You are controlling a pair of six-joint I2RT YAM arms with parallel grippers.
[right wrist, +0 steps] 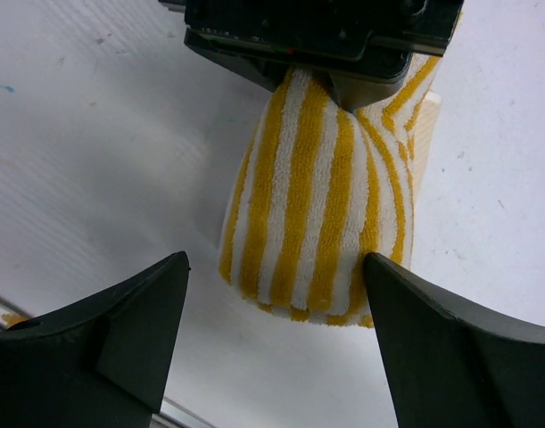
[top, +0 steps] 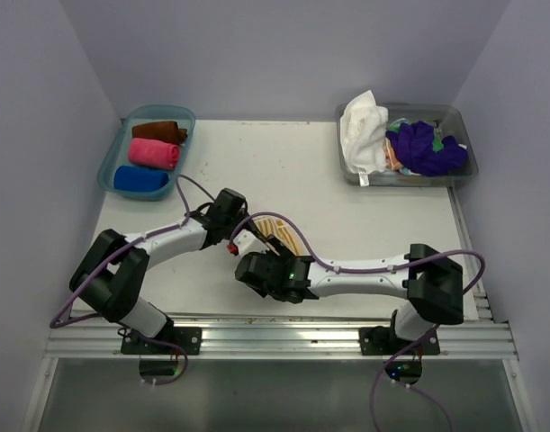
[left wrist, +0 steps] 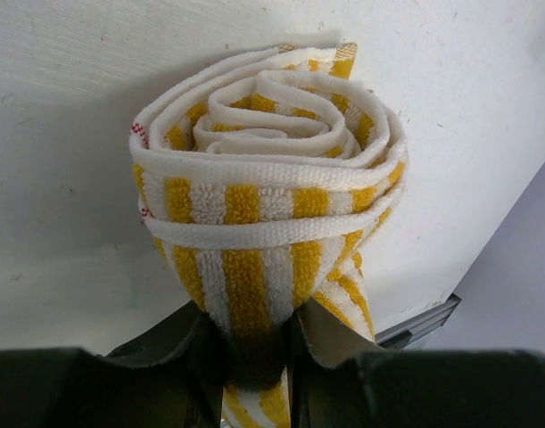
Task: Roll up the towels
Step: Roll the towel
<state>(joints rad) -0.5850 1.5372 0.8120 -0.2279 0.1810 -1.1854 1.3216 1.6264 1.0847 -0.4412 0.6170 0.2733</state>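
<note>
The left tool [left wrist: 254, 348] is clamped on the rolled yellow-striped towel [left wrist: 263, 178], held nearer than and right of the blue tray [top: 112, 166]. The right tool [right wrist: 274, 263] gapes wide around it, holding nothing. Such a narrow pinch risks the coil loosening or slipping free while carried towards that tray.

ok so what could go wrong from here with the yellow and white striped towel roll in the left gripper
1. The left gripper pinches just the middle of the yellow-and-white striped terry towel roll; its loose spiral layers could unwind or slip out in transit.
2. The right gripper is open, facing one end of the roll; moving either arm might snag it.
3. The blue plastic tray already holds three rolls, so a fourth may fit tightly.
</note>
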